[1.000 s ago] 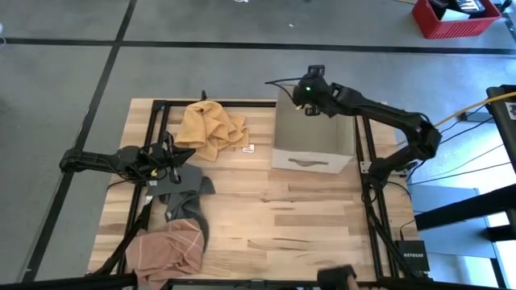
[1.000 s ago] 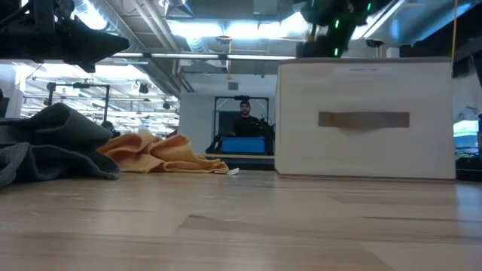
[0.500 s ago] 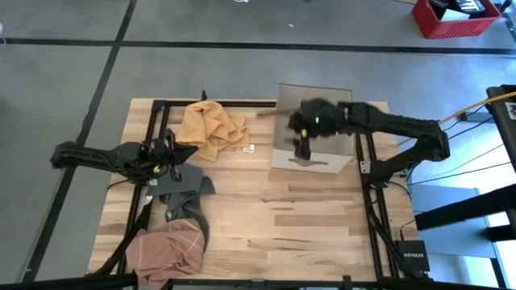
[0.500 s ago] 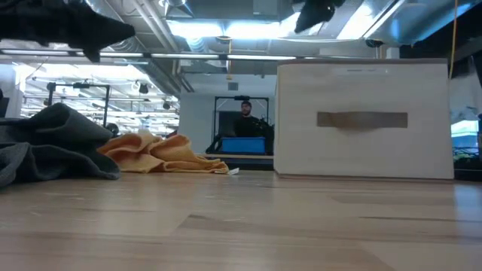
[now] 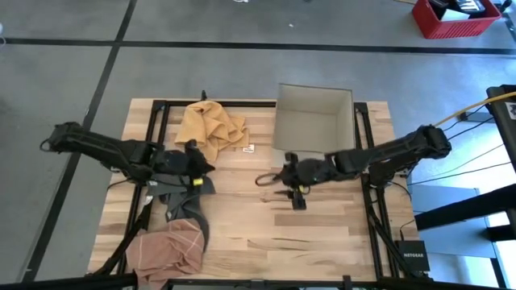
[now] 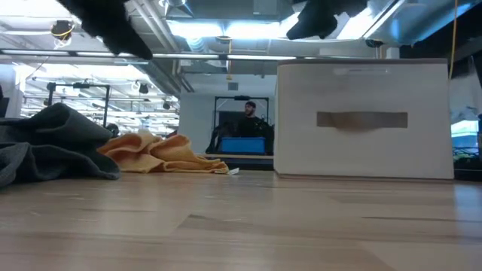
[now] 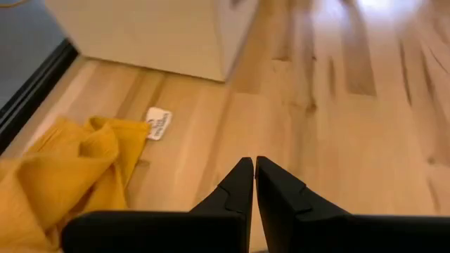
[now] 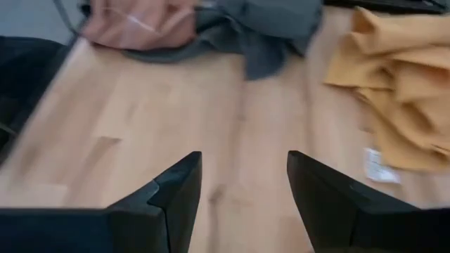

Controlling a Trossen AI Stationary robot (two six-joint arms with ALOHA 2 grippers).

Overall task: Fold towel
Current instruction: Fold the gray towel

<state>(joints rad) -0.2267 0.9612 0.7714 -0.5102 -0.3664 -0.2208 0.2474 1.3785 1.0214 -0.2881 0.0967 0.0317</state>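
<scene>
While the yellow towel (image 5: 211, 127) lies crumpled on the worktop (image 5: 322, 225) beside the white bin (image 5: 314, 121), the left gripper (image 7: 249, 172) is clenched empty; the right gripper (image 8: 242, 186) is released above bare wood.

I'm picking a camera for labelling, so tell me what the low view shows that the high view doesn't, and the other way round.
Only the low view shows a person seated in the room behind the table, and the white box's front handle slot. Only the high view shows the pinkish-brown crumpled towel, the red plastic crate and the box's open top. Both show the mustard-yellow crumpled towel, the dark grey cloth and the white fabric box.
</scene>
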